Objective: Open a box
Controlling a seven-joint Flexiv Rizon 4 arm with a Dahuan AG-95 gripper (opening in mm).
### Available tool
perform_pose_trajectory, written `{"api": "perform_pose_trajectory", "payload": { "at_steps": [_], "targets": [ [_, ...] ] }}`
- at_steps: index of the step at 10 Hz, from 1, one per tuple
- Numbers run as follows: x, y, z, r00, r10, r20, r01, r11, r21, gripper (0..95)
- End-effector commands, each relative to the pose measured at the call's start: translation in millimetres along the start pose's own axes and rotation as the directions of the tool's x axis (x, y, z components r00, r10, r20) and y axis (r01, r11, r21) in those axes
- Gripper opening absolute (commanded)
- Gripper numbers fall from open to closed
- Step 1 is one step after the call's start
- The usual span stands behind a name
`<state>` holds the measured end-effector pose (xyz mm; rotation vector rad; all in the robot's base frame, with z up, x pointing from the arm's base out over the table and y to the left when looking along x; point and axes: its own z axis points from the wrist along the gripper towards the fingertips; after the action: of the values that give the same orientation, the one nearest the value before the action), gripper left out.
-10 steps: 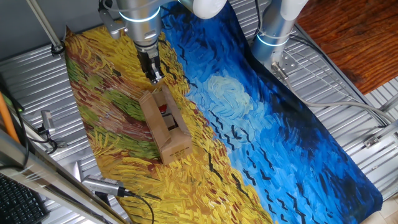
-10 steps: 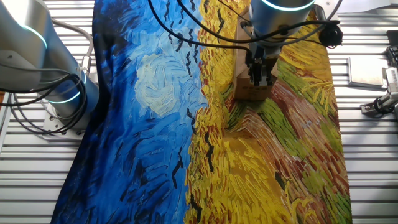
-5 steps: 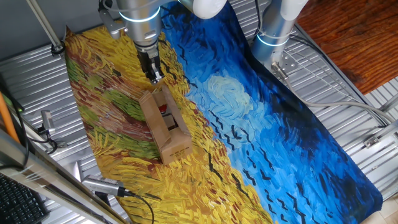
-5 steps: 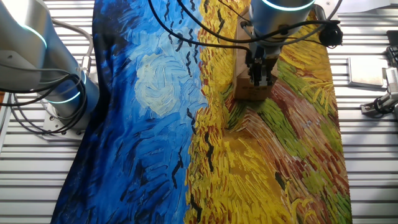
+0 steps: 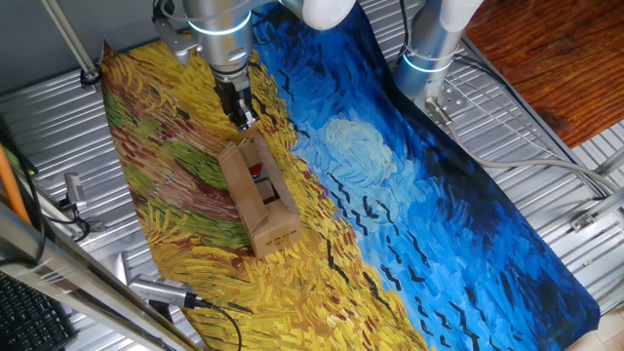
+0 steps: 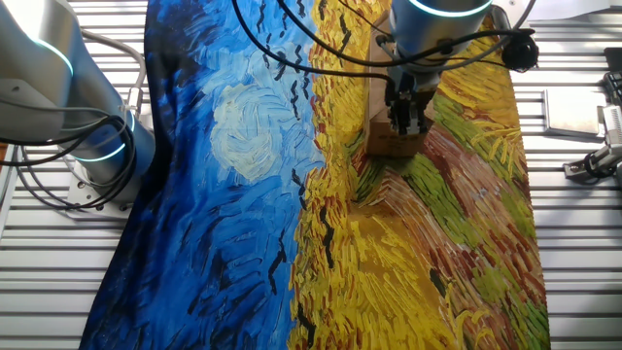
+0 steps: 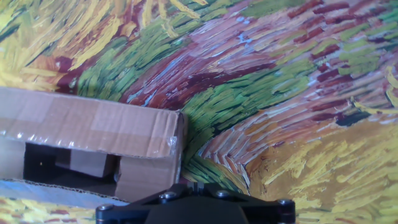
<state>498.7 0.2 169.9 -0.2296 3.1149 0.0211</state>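
Observation:
The box (image 5: 258, 195) is a small long brown cardboard box lying on the yellow part of the painted cloth (image 5: 390, 175). Its top is partly open, with a red spot showing inside. My gripper (image 5: 244, 119) hangs just above the box's far end, fingers pressed together with nothing seen between them. In the other fixed view the gripper (image 6: 406, 124) covers most of the box (image 6: 387, 146). In the hand view the box (image 7: 93, 130) lies at lower left with a dark opening, and the gripper (image 7: 194, 186) sits by its corner.
A second arm's base (image 5: 429, 49) stands at the cloth's far edge and also shows in the other fixed view (image 6: 68, 107). Metal clamps (image 5: 73, 190) and a cabled probe (image 5: 166, 292) lie left of the cloth. Grey fixtures (image 6: 593, 117) sit on the ribbed table.

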Motion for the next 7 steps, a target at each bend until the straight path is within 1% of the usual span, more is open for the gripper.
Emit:
{"api": "perform_pose_trajectory", "payload": {
  "at_steps": [1, 2, 3, 4, 5, 6, 7],
  "targets": [
    [4.4, -0.2, 1.3, 0.996, -0.084, -0.001, 0.084, 0.996, 0.002, 0.0],
    [7.7, -3.0, 2.1, 0.992, -0.125, 0.001, 0.125, 0.992, 0.006, 0.0],
    [8.3, -8.8, 2.7, 0.986, -0.167, 0.005, 0.167, 0.986, 0.0, 0.0],
    [5.8, -33.4, 2.7, 0.971, -0.24, 0.016, 0.24, 0.97, -0.029, 0.0],
    [1.6, -48.6, 3.1, 0.959, -0.283, 0.017, 0.283, 0.958, -0.037, 0.0],
    [-1.6, -53.6, 2.3, 0.952, -0.306, 0.009, 0.307, 0.951, -0.034, 0.0],
    [-3.4, -54.9, 1.0, 0.947, -0.32, 0.005, 0.32, 0.947, -0.031, 0.0]
  ]
}}
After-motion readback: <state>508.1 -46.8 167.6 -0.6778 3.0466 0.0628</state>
